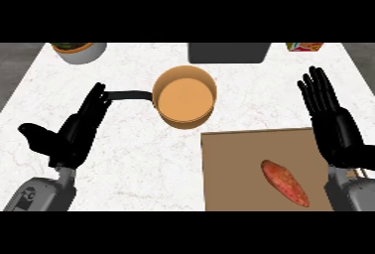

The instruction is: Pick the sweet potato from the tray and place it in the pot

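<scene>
Head view: potato (285, 182) is left untouched on tray (227, 168), lower right, w/ pot (187, 96) empty just beyond. Left hand (73, 134) & right hand (333, 124) are held straight-fingered, nothing gripped. Pick & place not yet begun.

- Surface (147, 163): white, faint grey marbling.
- Tray (234, 168): plain brown.
- Sweet potato (284, 182): reddish-orange, mottled with paler flecks.
- Pot (187, 96): tan-orange, with a black handle (130, 94).
- Left robot hand (73, 131), right robot hand (333, 124): black.
- Forearms (44, 193): grey.
- Box (227, 52): dark grey.
- Bowl (79, 51): pale grey, contents green and red.
</scene>
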